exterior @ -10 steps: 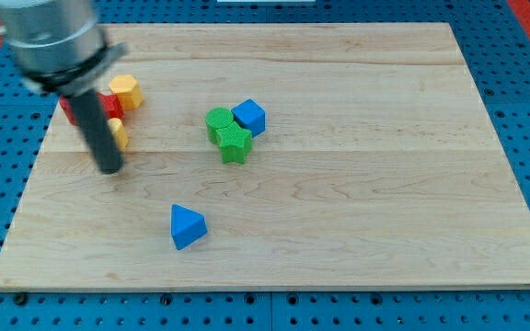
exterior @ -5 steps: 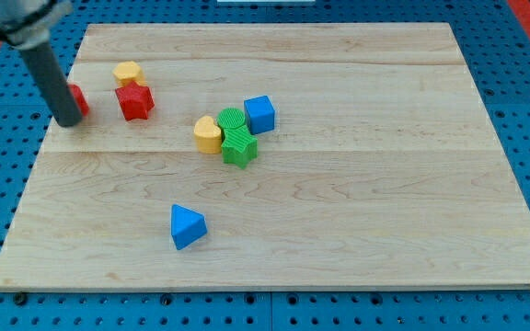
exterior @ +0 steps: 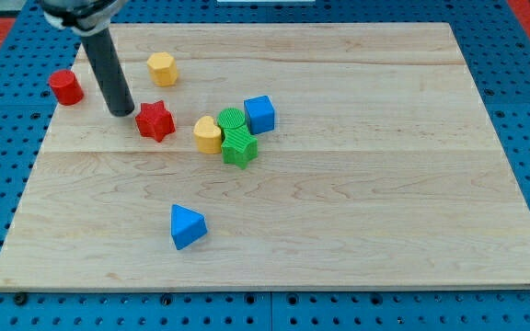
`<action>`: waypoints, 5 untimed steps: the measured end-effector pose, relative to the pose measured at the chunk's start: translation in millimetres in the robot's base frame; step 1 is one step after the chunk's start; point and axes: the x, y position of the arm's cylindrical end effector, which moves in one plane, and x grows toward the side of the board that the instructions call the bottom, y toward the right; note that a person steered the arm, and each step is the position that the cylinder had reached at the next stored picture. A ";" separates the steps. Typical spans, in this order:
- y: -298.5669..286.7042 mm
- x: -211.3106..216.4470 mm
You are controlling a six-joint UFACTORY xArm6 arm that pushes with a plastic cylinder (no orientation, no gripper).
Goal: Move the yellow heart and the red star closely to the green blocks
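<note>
The yellow heart lies against the left side of the two green blocks: a green round block and a green star below it. The red star sits to the left of the heart, with a small gap between them. My tip is just left of the red star, close to it or touching it. The dark rod rises from the tip to the view's top left.
A blue cube touches the green round block on its right. A yellow hexagon block sits above the red star. A red cylinder is at the board's left edge. A blue triangle lies lower down.
The tip has moved right from the red cylinder to the red star. The red star has shifted right and down toward the heart. The yellow hexagon has shifted right.
</note>
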 end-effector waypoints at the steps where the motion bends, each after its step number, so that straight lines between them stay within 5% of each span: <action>1: 17.3 -0.4; 2: 72.3 -2.3; 4: -26.4 -74.5; 5: -17.1 -120.4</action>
